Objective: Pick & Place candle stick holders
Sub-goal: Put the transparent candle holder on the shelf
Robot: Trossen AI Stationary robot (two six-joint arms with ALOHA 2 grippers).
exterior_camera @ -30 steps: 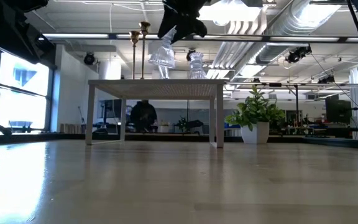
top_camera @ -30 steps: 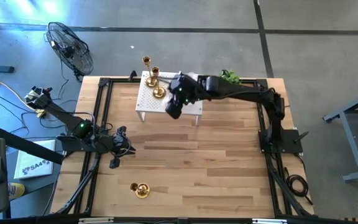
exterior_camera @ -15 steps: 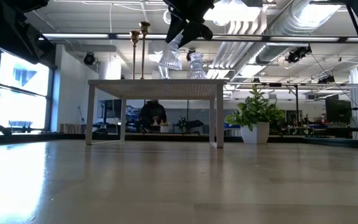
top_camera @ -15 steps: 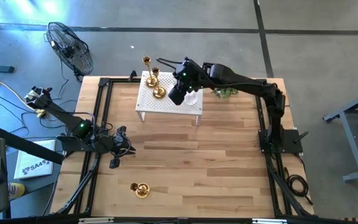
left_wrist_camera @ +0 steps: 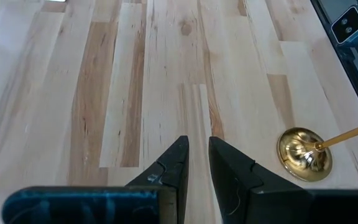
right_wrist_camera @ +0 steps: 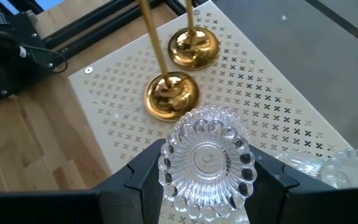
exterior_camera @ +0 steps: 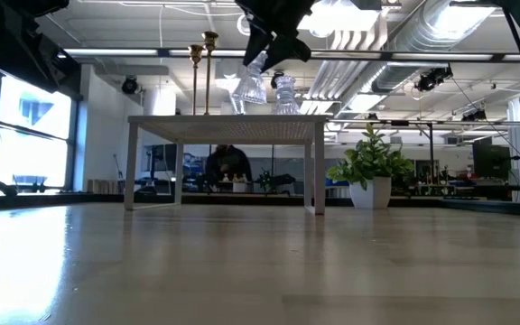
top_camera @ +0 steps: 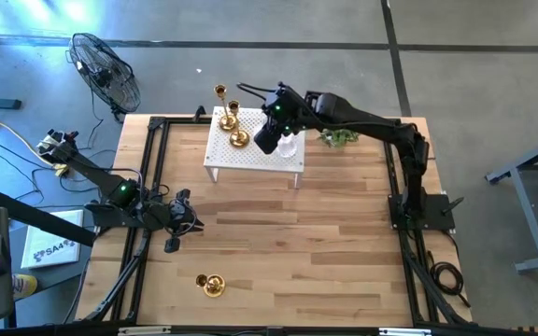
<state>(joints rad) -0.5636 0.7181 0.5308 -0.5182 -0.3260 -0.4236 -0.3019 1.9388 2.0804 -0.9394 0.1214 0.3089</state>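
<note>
A white perforated stand [top_camera: 220, 157] sits at the table's far middle. Two gold candle stick holders [top_camera: 237, 137] [top_camera: 227, 119] stand upright on it, and one clear glass holder [top_camera: 290, 146] stands at its right end. My right gripper [top_camera: 267, 138] is shut on a second clear glass holder [exterior_camera: 249, 86] above the stand. A third gold holder [top_camera: 211, 284] stands upright on the wood near the near edge; it also shows in the left wrist view [left_wrist_camera: 305, 153]. My left gripper [left_wrist_camera: 196, 149] hangs slightly open and empty over the table's left part. My right gripper pinches the glass holder's upper part [exterior_camera: 258, 61] between its two fingers [right_wrist_camera: 143, 173], coming from above and slanting down. The holder hangs tilted below the fingers, its scalloped round base [right_wrist_camera: 207, 158] lowest and clear of the stand's top [exterior_camera: 224, 118].
A small green plant [top_camera: 341, 137] stands at the far right of the stand. Black frame rails [top_camera: 152, 168] run along the table's edges. Bare wood [top_camera: 297, 243] spans the middle and near right. A person shows beyond the stand in the low view [exterior_camera: 227, 167].
My right gripper has carried the glass holder toward the table's far edge, from the stand's near side to above its top, closer to the other glass holder. The holder stays tilted and clear of the stand.
</note>
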